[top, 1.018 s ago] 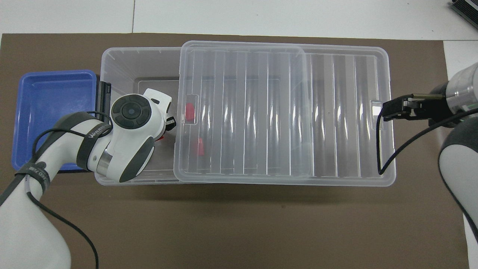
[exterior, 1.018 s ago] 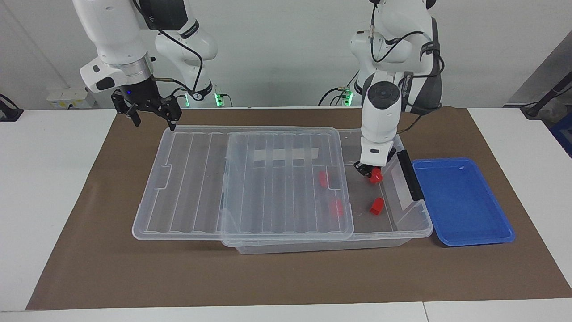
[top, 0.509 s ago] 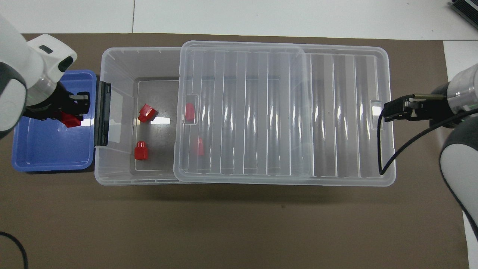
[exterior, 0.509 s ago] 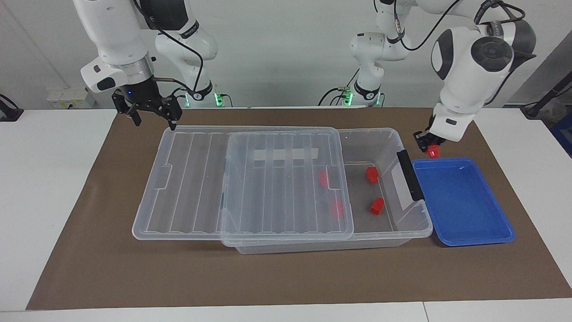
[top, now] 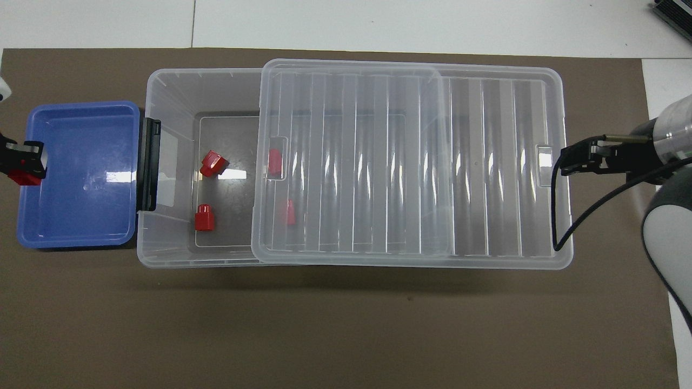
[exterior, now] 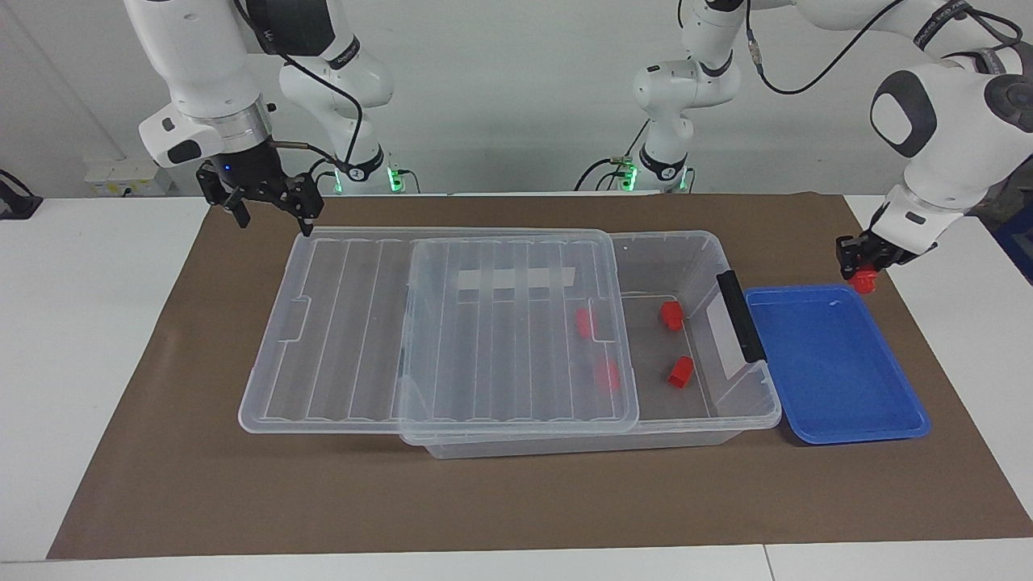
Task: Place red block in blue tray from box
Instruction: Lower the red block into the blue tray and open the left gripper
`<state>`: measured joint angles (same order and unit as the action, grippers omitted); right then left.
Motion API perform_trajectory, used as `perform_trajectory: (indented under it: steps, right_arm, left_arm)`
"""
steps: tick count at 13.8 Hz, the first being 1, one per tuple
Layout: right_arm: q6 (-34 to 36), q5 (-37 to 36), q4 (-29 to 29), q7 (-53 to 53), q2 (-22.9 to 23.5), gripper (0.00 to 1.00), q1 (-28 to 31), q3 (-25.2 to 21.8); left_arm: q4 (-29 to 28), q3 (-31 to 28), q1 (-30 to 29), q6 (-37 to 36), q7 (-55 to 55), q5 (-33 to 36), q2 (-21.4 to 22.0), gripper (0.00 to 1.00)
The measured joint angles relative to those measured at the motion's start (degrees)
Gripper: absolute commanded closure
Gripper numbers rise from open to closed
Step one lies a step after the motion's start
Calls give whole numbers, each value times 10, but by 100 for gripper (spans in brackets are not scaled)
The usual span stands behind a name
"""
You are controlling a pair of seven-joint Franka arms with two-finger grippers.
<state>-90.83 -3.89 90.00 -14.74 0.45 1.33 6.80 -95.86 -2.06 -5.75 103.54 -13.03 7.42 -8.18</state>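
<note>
The left end effector (exterior: 863, 270) hangs over the blue tray's (exterior: 839, 420) outer edge, at the left arm's end of the counter (exterior: 97, 339), its fingers pinched shut on a red block (exterior: 865, 282) that sticks out below them; in the overhead view the same block (top: 22, 177) sits at about 9 o'clock of the tray (top: 75, 237), right over its rim. The tray itself lies flat on the brown mat (exterior: 516, 500), just beside the box (exterior: 726, 424), next to the black clip handle (exterior: 741, 315). The box's ribbed lid (exterior: 436, 339) is slid toward the right arm's end, leaving the end by the tray uncovered. Two more red blocks lie in that uncovered part, one (exterior: 671, 315) nearer to the robots than the other (exterior: 680, 372), and two more (exterior: 584, 322) (exterior: 607, 375) show through the clear lid. A whitish tape strip (exterior: 516, 279) shows through the lid; no writing can be read on it, nor on the box or tray. The right end effector (exterior: 270, 211) waits with its fingers spread wide and empty, above the middle of the lid's edge at the right arm's end.
</note>
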Motion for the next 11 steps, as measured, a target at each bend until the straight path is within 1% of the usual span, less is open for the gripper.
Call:
perform_trajectory:
  steps: [2,4,6,8,9,10,11]
  right_arm:
    - [0,0,0,0,0,0,0,-1]
    - [0,0,0,0,0,0,0,-2]
    - [-1,0,0,0,0,0,0,-2]
    - [-11,1,0,0,0,2,1,-4]
    - [-19,5,0,0,0,9,3,-4]
    - [-25,12,0,0,0,29,7,-5]
    - [-29,15,0,1,0,54,14,-6]
  left_arm:
    - [-78,0,-18,94,-18,0,12,100]
    - [-142,0,-29,178,-20,0,16,100]
    - [-184,0,-33,245,-21,0,16,100]
    - [-211,1,-37,286,-20,-11,9,100]
    - [-216,1,-39,295,-20,-44,3,100]
    - [-217,1,-40,300,-25,-85,-6,100]
    - [-217,1,-40,305,-29,-106,-13,100]
